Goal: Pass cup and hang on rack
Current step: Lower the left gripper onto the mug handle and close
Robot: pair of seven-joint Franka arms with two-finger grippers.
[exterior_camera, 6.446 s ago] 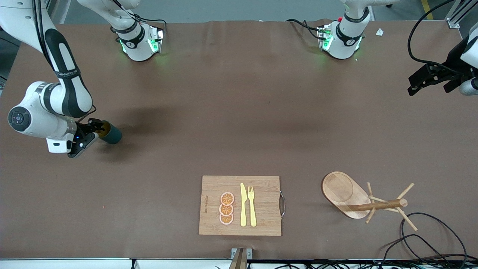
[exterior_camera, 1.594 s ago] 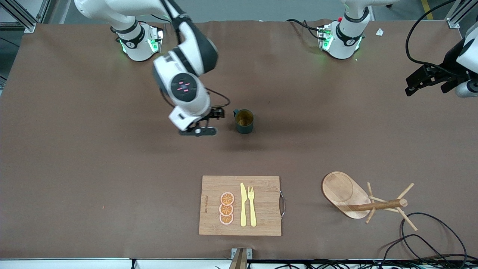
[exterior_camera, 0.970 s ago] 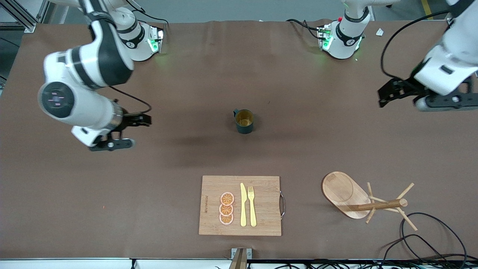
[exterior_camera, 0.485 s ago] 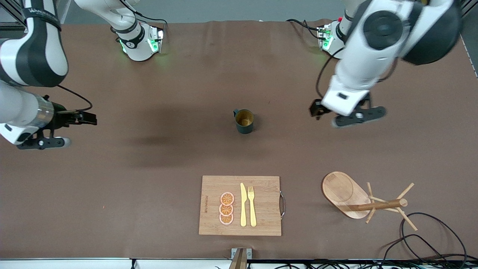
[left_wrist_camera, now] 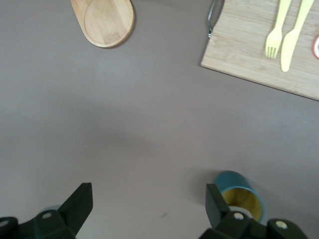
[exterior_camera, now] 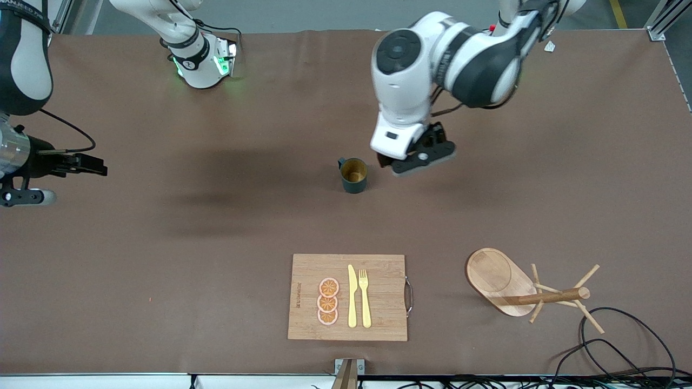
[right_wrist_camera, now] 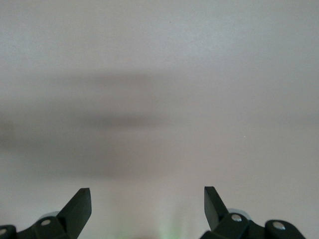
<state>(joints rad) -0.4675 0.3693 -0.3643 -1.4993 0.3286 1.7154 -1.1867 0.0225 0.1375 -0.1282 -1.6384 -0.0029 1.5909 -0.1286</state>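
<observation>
- Cup (exterior_camera: 354, 175) stands upright on the desk (exterior_camera: 216, 227) near its middle, mouth up, tan inside showing, small handle turned toward the right arm's end. Nothing grips it.
- Left tool (exterior_camera: 415, 155) hangs over bare desk just beside the cup, on the side toward the left arm's end. Left wrist view shows its fingers (left_wrist_camera: 79, 205) spread wide apart and empty, with the cup (left_wrist_camera: 241, 196) right next to one fingertip, not between them.
- Right tool (exterior_camera: 51, 175) is over the right arm's end of the desk, well apart from the cup; fingers (right_wrist_camera: 79, 208) spread, nothing between them, only bare desk below. This arm is still drawing back from the cup.
- Rack (exterior_camera: 527, 290) sits nearer the front camera than the cup, toward the left arm's end, pegs bare. Its pole appears to lean hard from the oval base; cannot tell if that is only the camera angle.
- Cutting board (exterior_camera: 348, 297) with fork, knife and orange slices lies beside the rack, not part of the job.
- Step in hand, as I judge it: the cup is set down mid-desk for the handover and the left arm is lining up to collect it. Hanging not yet started.
- Next move calls for: shift the left tool sideways until the cup wall or rim sits between the fingers, lower, close. Grip should leave the handle free and reachable for a peg.
</observation>
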